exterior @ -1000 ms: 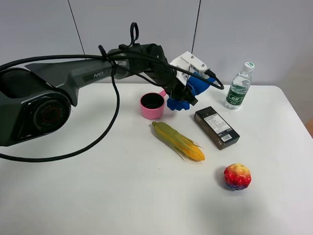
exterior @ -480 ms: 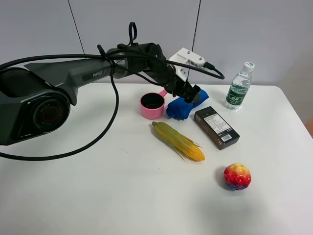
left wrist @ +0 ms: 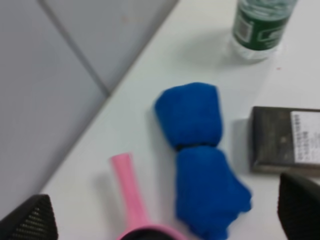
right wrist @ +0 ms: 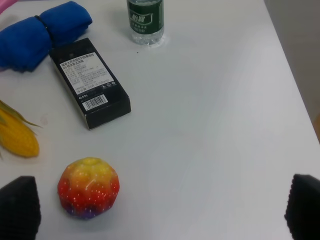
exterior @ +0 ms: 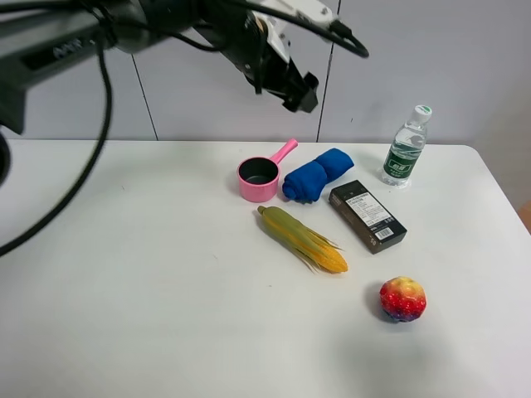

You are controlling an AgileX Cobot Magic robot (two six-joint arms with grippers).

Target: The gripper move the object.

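the left gripper point(exterior: 300, 89) hangs high above the table point(exterior: 166, 332) with its fingers point(left wrist: 31, 220) spread and empty; the right gripper's fingertips point(right wrist: 17, 205) also sit wide apart, holding nothing. the object point(exterior: 316, 175), a soft lumpy blue cloth roll, lies between the glossy pink pot point(exterior: 260, 177) and the hard black box point(exterior: 367, 215), near both. a fresh grasp could likely nudge either neighbour, and the cloth may unroll.

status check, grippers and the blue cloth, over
Left gripper open, empty, high above the table. Right gripper open, empty. Blue cloth on table between pink pot and black box. Nothing on it.
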